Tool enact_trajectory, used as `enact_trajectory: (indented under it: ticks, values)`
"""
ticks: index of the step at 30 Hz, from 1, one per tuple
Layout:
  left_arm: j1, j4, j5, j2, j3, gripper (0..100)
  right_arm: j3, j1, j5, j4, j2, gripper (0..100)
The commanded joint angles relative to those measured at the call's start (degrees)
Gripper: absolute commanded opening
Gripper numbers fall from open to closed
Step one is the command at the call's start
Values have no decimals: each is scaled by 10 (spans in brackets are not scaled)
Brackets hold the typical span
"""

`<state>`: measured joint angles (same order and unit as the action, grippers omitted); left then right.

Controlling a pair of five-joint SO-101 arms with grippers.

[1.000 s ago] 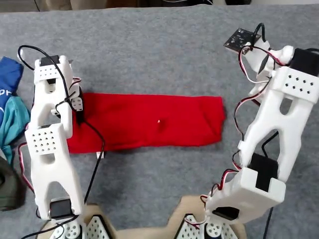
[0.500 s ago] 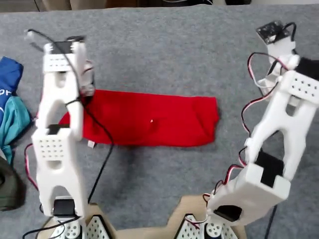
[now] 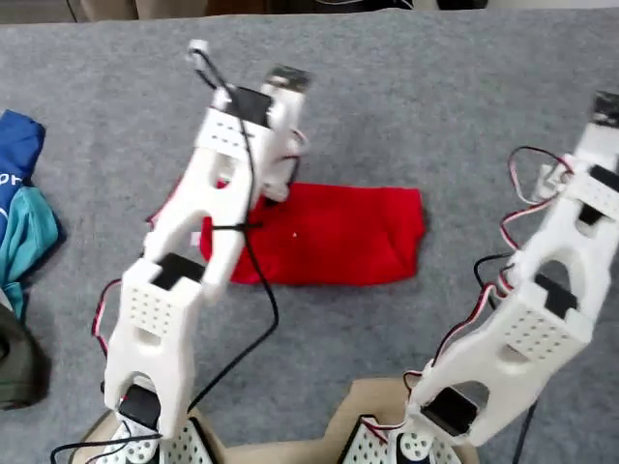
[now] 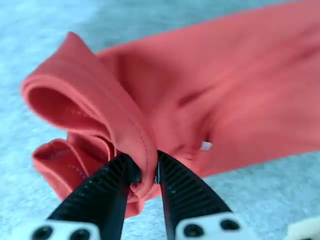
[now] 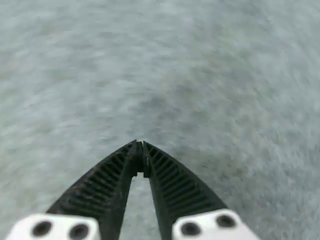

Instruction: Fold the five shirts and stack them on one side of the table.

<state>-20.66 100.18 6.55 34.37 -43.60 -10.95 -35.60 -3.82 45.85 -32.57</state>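
Over red shirt [image 3: 338, 237], left gripper [image 4: 142, 164] pinches its hem; bite seems thin, may slip mid-fold. Right gripper [image 5: 139, 148] clenched empty, well apart.

The tabletop [image 3: 319, 338] is covered from edge to edge by a grey, felt-like cloth [image 3: 435, 87] with a short, mottled nap. At the middle of the near edge lies a pale wooden board [image 3: 369, 398] with a rounded outline. Beyond the far edge, 1 narrow strip of the room [image 3: 232, 6] shows, brown in the middle and paler toward the far right corner; what stands there cannot be told. The light is even and soft, and the shadows on the cloth are faint, with blurred edges.
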Motion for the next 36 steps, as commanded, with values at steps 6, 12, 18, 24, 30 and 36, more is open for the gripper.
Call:
enact_trajectory:
  ticks: [6,12,18,24,30,36]
  values:
    - [-92,6,-5,-37,-104,19,-138,-52,53,25,-65,9]
    - [-136,6,-5,-36,-135,20,-196,-52,53,61,-100,9]
    - [-171,-25,-6,-17,-162,21,-221,-52,53,77,-115,9]
    - [-198,-35,-6,33,-213,21,-221,-52,53,77,-115,9]
    - [-225,-35,-6,68,-266,21,-221,-52,53,77,-115,9]
    - [-249,-36,-6,73,-273,21,-222,-52,53,77,-115,9]
